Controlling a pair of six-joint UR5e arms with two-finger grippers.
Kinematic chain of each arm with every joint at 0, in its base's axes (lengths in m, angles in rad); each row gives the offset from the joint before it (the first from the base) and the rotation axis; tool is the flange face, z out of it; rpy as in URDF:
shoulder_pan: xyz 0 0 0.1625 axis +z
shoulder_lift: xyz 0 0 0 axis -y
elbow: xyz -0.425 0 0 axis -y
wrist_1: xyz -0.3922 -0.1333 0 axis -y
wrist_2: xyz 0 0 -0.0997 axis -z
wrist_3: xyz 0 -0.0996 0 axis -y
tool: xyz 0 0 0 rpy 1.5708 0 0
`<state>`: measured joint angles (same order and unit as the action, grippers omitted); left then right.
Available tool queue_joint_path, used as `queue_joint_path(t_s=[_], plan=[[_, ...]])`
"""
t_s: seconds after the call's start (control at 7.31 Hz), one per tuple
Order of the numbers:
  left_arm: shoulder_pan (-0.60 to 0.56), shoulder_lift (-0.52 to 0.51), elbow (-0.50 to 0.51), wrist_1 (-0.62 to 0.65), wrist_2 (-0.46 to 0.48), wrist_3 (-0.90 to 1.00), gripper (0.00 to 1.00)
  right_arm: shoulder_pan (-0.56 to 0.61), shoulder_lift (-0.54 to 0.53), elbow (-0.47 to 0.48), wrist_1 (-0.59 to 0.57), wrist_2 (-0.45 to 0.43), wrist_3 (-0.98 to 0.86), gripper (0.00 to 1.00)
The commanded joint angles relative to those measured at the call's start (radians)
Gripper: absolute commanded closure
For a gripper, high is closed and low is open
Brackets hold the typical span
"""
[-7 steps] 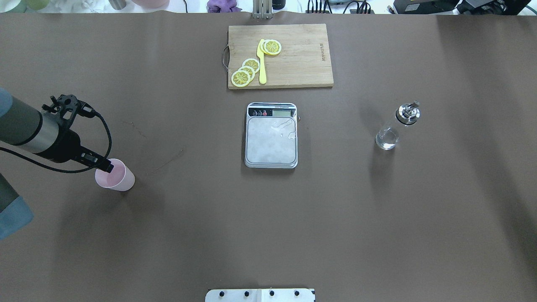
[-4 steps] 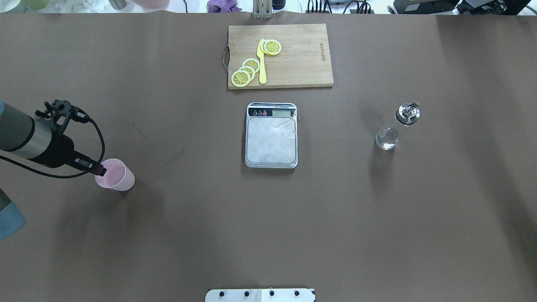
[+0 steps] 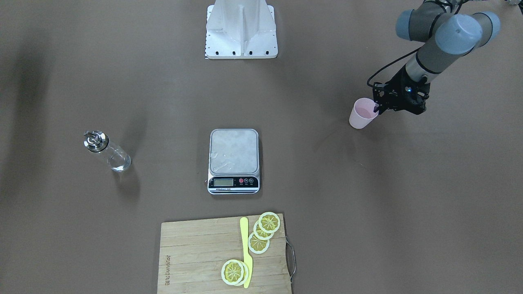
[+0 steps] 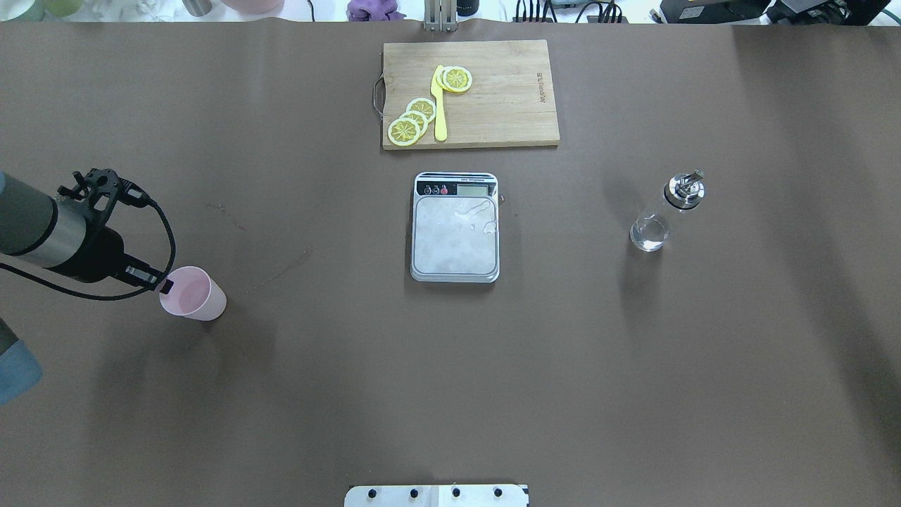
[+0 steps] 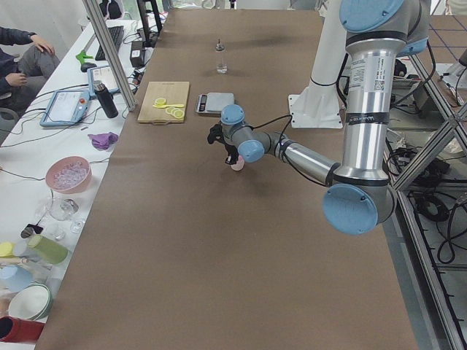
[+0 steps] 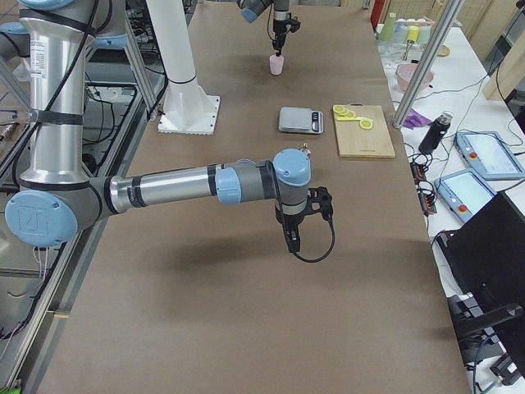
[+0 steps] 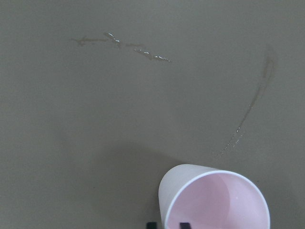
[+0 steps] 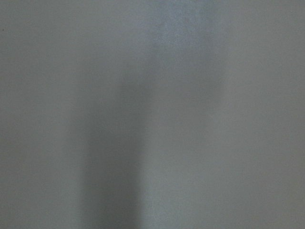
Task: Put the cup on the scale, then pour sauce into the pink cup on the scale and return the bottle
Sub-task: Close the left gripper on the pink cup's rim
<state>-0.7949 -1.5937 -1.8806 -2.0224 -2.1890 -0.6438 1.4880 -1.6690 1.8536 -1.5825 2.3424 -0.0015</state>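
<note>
Pale pink cup point(image 4: 197, 296) stands upright on the brown tabletop point(image 4: 450, 387), well to the robot's left of the scale point(image 4: 455, 229). The jaws of the left arm point(image 4: 42, 229) are parted, straddling the cup's rim on the side away from the scale. The glass bottle point(image 4: 658, 218) stands well to the scale's right. Whether the jaws of the right arm point(image 6: 180, 185) are parted cannot be told.

table point(image 4: 450, 387): brown | on it, well apart: cup point(image 4: 193, 293), scale point(image 4: 455, 243), bottle point(image 4: 651, 229), cutting board point(image 4: 507, 105)
</note>
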Motion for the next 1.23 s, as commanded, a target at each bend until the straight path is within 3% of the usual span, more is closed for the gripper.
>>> queue_joint_path(t_s=[0.0, 0.14, 1.09], plan=[[0.002, -0.002, 0.000, -0.001, 0.000, -0.002, 0.91, 0.000, 0.000, -0.001, -0.001, 0.000, 0.000, 0.00], [0.000, -0.002, 0.000, -0.001, 0.002, -0.002, 1.00, 0.000, -0.002, -0.001, -0.001, 0.000, 0.000, 0.00], [-0.003, -0.043, -0.042, 0.013, 0.023, -0.028, 1.00, 0.000, -0.003, -0.004, -0.001, 0.002, 0.000, 0.00]])
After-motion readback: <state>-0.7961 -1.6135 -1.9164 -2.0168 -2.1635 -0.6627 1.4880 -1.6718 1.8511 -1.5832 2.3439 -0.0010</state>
